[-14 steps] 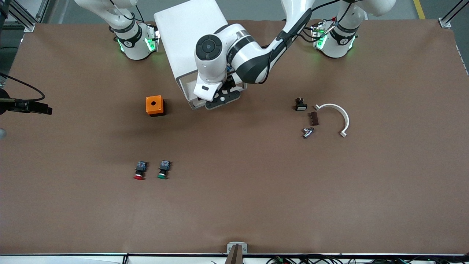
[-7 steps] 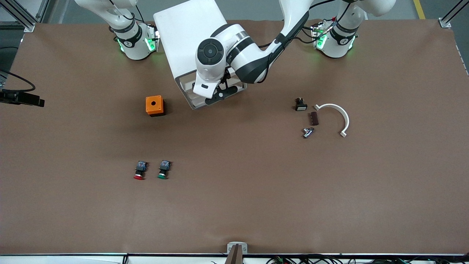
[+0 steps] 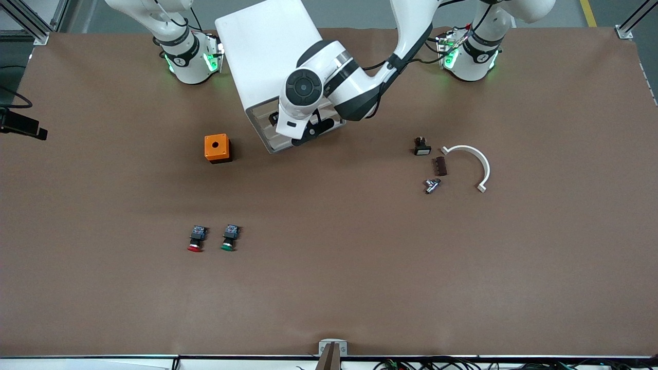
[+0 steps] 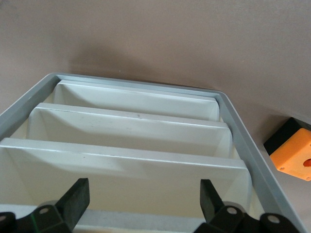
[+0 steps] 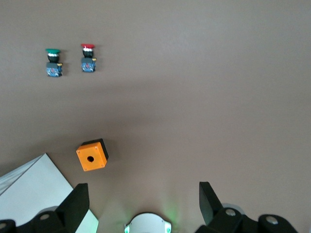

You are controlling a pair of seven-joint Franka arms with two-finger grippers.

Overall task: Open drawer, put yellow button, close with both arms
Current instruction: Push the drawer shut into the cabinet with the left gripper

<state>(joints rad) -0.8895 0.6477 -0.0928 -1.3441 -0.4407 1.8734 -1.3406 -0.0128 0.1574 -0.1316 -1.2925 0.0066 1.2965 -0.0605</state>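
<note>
The white cabinet (image 3: 262,49) stands between the two arm bases, its stepped drawer fronts facing the front camera. My left gripper (image 3: 302,135) is right in front of those fronts. In the left wrist view it (image 4: 144,199) is open and holds nothing, with the edge of the top drawer (image 4: 146,221) between its fingers (image 4: 77,200). The lower drawers' fronts (image 4: 126,121) step out under it. My right gripper (image 5: 142,191) is open and empty, high above the table. The yellow button is hidden.
An orange box (image 3: 217,148) with a round hole sits beside the cabinet. A red-capped button (image 3: 196,239) and a green-capped one (image 3: 230,238) lie nearer the camera. Toward the left arm's end lie a black switch (image 3: 422,147), a brown block (image 3: 440,166), a metal fitting (image 3: 432,185) and a white curved clip (image 3: 475,159).
The left hand has moved in toward the cabinet's drawer fronts. The right hand at the right arm's edge of the front view has moved out toward the edge.
</note>
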